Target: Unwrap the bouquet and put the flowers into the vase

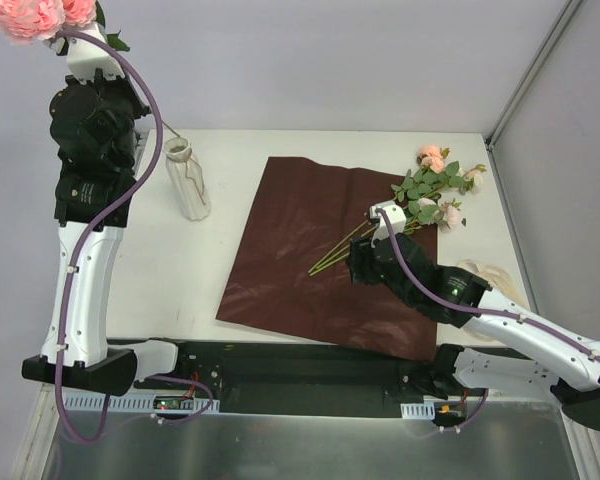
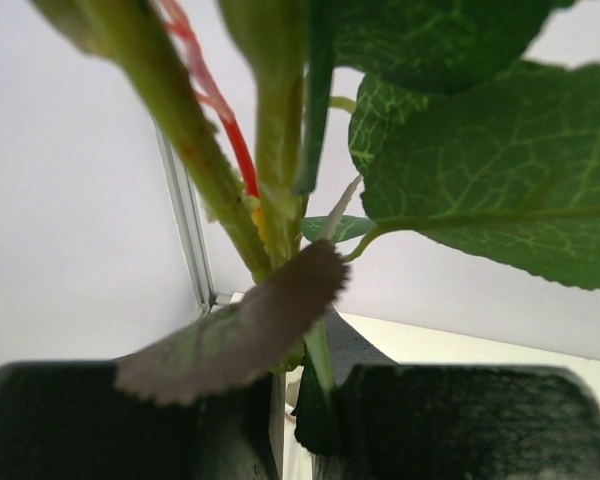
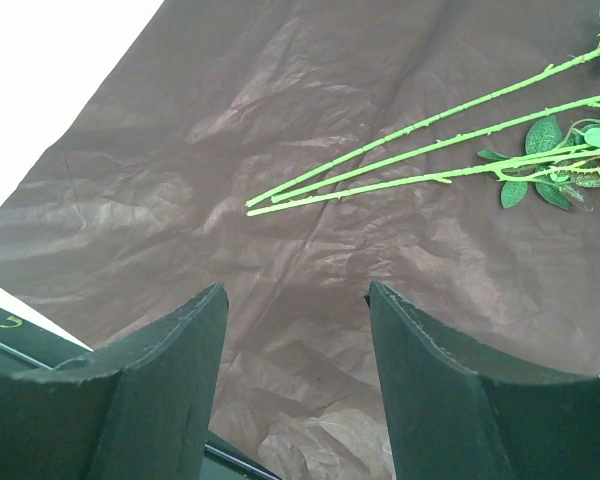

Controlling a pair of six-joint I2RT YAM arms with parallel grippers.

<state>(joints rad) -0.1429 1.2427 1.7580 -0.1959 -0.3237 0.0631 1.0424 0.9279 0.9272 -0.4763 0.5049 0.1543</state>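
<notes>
My left gripper [image 1: 68,36] is raised high at the far left, shut on green rose stems [image 2: 320,365]. Their pink blooms [image 1: 35,15] stick up past the picture's top, and big leaves [image 2: 480,190] fill the left wrist view. The clear vase [image 1: 189,180] stands on the table below that arm, with a thin stem reaching down to its mouth. The bouquet is unwrapped: its dark red paper [image 1: 300,255] lies flat, with several flowers [image 1: 435,190] on its right corner and their stems [image 3: 430,150] pointing left. My right gripper [image 1: 358,265] hovers open over the paper [image 3: 180,150], just short of the stem ends, holding nothing.
A cream ribbon [image 1: 485,275] lies on the table right of the paper, beside the right arm. Grey walls close the table at the back and right. The black arm-base rail [image 1: 280,365] runs along the near edge.
</notes>
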